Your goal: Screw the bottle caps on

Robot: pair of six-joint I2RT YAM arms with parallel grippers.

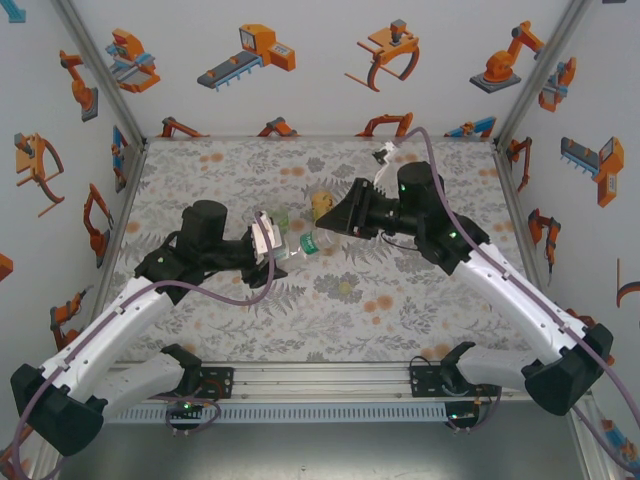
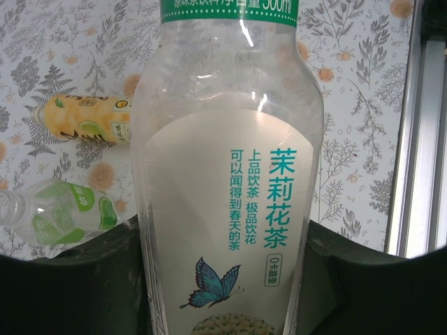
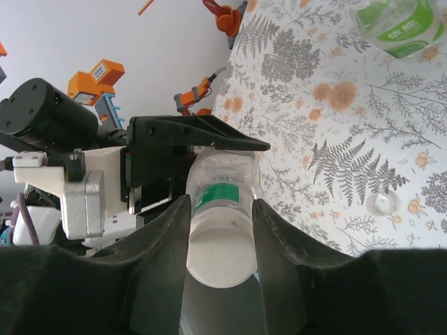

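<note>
Where the left gripper (image 1: 270, 240) clamps the clear bottle (image 2: 223, 174) over mid-table, we find the right gripper (image 1: 335, 224) closed on its white cap (image 3: 220, 262) — a finger on each side. The yellow bottle (image 2: 87, 118) and green bottle (image 2: 66, 213) lie nearby; a loose cap (image 3: 380, 204) sits apart.

Glossy clear plastic bottle (image 2: 227, 70) with smooth white label (image 2: 202, 209); matt black plastic jaws; the surface (image 2: 349, 139) is a matt floral print; a brushed metal rail (image 2: 419, 153) edges it.

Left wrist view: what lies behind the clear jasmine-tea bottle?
A yellow bottle and a green-labelled clear bottle, both on the floral tablecloth. The white label of the jasmine-tea bottle hides whatever lies directly behind it.
</note>
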